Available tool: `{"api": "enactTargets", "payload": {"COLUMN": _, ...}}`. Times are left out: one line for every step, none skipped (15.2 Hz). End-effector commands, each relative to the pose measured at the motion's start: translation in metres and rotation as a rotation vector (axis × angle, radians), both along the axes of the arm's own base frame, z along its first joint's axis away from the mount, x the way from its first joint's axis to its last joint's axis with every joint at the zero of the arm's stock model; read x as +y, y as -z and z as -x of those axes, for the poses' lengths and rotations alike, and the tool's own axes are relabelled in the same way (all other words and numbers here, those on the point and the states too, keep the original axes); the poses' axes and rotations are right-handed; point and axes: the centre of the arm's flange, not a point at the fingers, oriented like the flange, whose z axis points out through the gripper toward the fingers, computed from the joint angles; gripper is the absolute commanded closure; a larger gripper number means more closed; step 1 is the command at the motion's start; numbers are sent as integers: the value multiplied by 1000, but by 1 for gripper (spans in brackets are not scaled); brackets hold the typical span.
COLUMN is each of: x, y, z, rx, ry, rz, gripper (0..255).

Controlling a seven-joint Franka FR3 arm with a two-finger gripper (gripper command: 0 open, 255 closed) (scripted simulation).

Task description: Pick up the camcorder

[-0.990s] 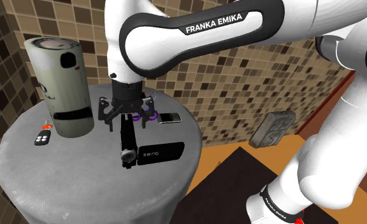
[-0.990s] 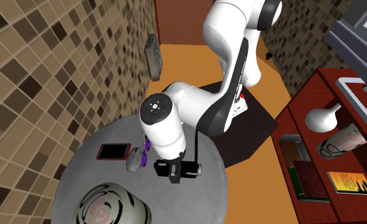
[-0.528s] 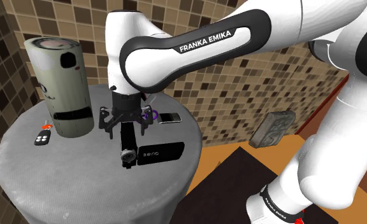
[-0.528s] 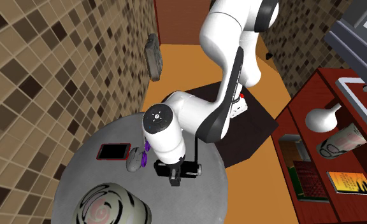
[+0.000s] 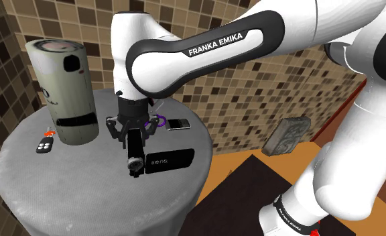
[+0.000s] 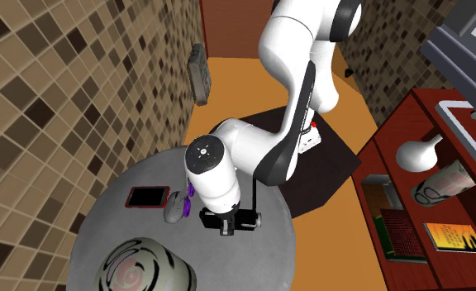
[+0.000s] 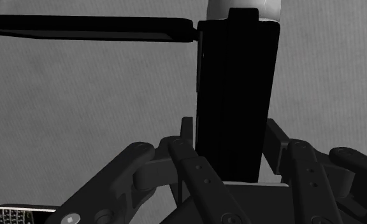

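A tall canister (image 5: pixel 68 90) and a key fob (image 5: pixel 44 146) sit to one side of the tool (image 5: pixel 135 136); a phone (image 5: pixel 179 124) and purple rings (image 5: pixel 160 121) lie just behind it; its fingers, wider half a second ago, now clasp the black camcorder (image 5: pixel 135 161), which lies under the tool on the grey surface (image 5: pixel 71 175), screen flipped out.

- Blocked on the shoulder view's left by a tall grey-green canister (image 5: pixel 68 90), upright and near the camcorder (image 5: pixel 168 161).
- Crowded just beyond the camcorder with a small phone (image 5: pixel 179 124) and a purple object (image 5: pixel 161 121).
- Cluttered at the canister's foot by a key fob (image 5: pixel 43 146).
- Open over the bare grey tabletop (image 5: pixel 84 188) along the near edge.
- Closed off on the far side by the tiled wall (image 5: pixel 252 80).
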Motion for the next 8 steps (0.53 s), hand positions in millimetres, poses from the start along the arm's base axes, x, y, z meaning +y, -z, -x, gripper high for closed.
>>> {"api": "enactTargets", "payload": {"x": 0, "y": 1, "z": 0, "rx": 2, "ry": 0, "rz": 0, "gripper": 255}}
{"api": "enactTargets", "payload": {"x": 0, "y": 1, "z": 0, "rx": 1, "ry": 0, "rz": 0, "gripper": 255}}
{"api": "enactTargets", "payload": {"x": 0, "y": -5, "z": 0, "rx": 1, "ry": 0, "rz": 0, "gripper": 255}}
{"api": "enactTargets", "payload": {"x": 0, "y": -10, "z": 0, "rx": 1, "ry": 0, "rz": 0, "gripper": 255}}
{"api": "enactTargets", "payload": {"x": 0, "y": -15, "z": 0, "rx": 1, "ry": 0, "rz": 0, "gripper": 255}}
{"api": "enactTargets", "payload": {"x": 0, "y": -21, "z": 0, "rx": 1, "ry": 0, "rz": 0, "gripper": 255}}
{"api": "enactTargets", "payload": {"x": 0, "y": -26, "z": 0, "rx": 1, "ry": 0, "rz": 0, "gripper": 255}}
{"api": "enactTargets", "payload": {"x": 0, "y": -31, "z": 0, "rx": 1, "ry": 0, "rz": 0, "gripper": 255}}
